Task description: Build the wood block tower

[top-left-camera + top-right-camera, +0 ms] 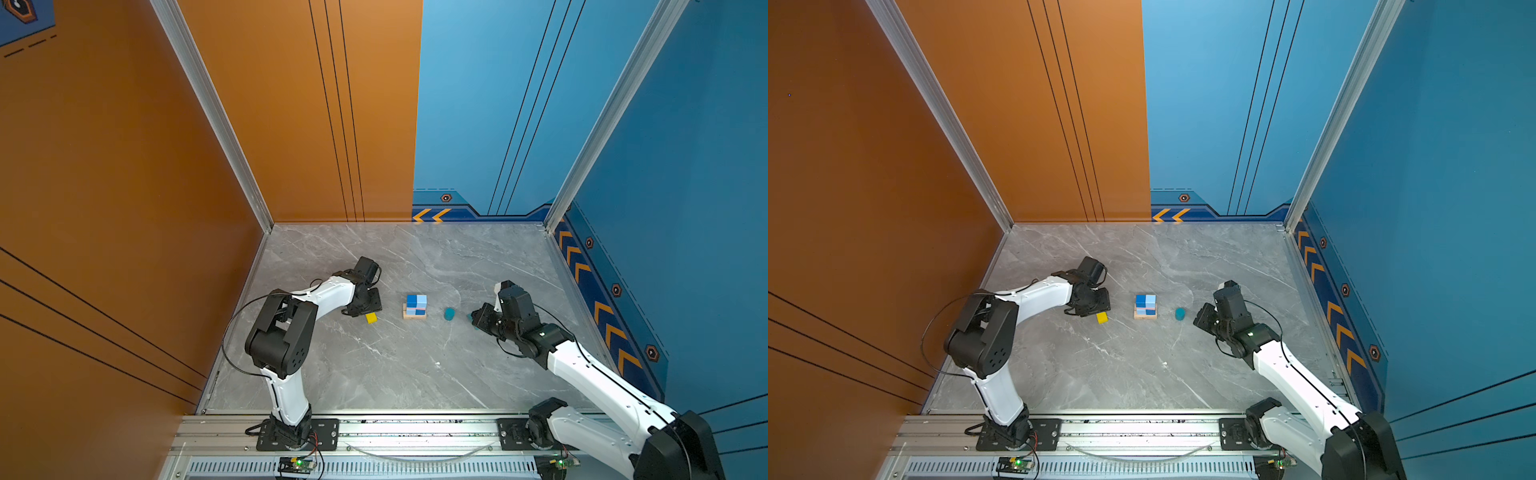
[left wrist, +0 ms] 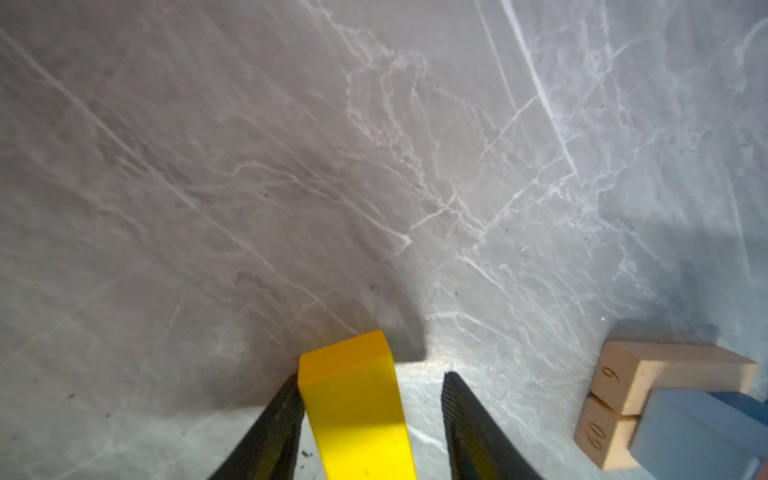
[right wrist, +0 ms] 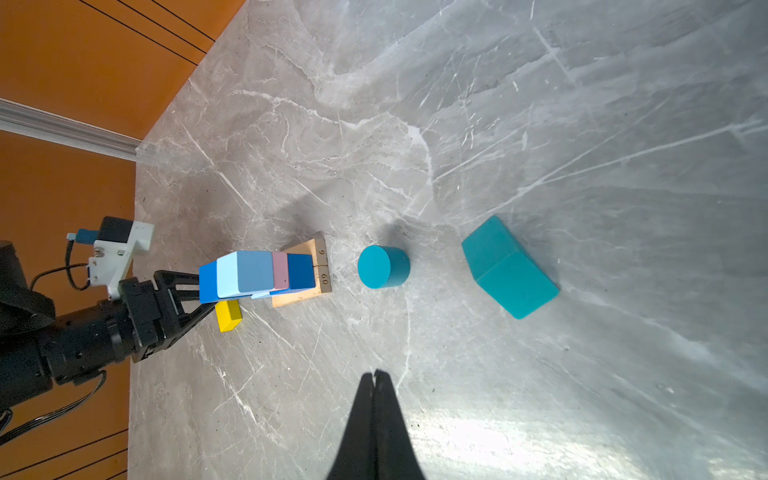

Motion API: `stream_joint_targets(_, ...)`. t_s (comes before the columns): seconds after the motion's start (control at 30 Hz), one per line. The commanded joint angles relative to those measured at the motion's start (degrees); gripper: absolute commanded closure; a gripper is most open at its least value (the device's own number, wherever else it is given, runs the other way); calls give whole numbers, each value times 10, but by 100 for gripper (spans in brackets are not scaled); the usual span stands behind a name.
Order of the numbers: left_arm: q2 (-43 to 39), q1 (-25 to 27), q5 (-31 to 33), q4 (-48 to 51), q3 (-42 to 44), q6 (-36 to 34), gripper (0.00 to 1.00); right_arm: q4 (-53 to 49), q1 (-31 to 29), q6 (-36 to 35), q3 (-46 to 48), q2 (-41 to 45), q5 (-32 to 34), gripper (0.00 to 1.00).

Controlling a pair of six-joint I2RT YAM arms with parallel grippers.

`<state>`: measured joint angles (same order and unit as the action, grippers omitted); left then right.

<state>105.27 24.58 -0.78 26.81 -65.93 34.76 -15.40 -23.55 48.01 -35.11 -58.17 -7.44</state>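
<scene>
Right now my left hand [image 2: 372, 376] straddles the yellow bar [image 2: 353, 407], which sits on the grey marbled table [image 1: 374, 374]. One finger [image 2: 286, 407] lies against the bar's side. The other finger [image 2: 465, 415] stands off it with a strip of table showing between, so the hand is partly open and has no clamp on the bar. In both top views the bar [image 1: 371, 318] [image 1: 1101, 318] shows just at the near edge of that hand.

To the right of the bar, near but apart from it, stands the tower [image 1: 416, 305] [image 1: 1145, 305]. Its base is two tan planks [image 2: 665, 370] laid side by side, with numbers printed on their ends. On them rest blue cubes, then a pink slab [image 3: 280, 270], then more light and dark blue cubes [image 3: 245, 272]. From above, the top reads as a square of four blue shades.

Further right, clear of the tower, the teal cylinder [image 1: 449, 314] [image 3: 382, 266] stands on end. Beyond it the teal prism [image 3: 509, 266] lies on the table. In a top view it is almost wholly hidden beneath my right hand [image 1: 476, 318].

My right hand [image 3: 376, 374] has its fingers pressed together and carries nothing, above bare table near the prism and cylinder.
</scene>
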Motion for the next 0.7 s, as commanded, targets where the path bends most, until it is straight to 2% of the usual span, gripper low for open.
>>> stream_joint_targets(0.0, 33, 16, 14, 50, -3, -39, 51, -27, 3, -5, 5, 16, -3, 99)
stream_joint_targets(0.2, 36, 32, 6, 64, -9, -80, 64, -32, 1, -2, 4, 28, -1, 99)
stream_joint_targets(0.5, 19, 68, 10, 89, 7, -124, 77, -29, -10, -2, 3, 26, 1, 99)
stream_joint_targets(0.67, 6, 89, 15, 100, 22, -138, 78, -29, -11, -2, 1, 27, 2, 99)
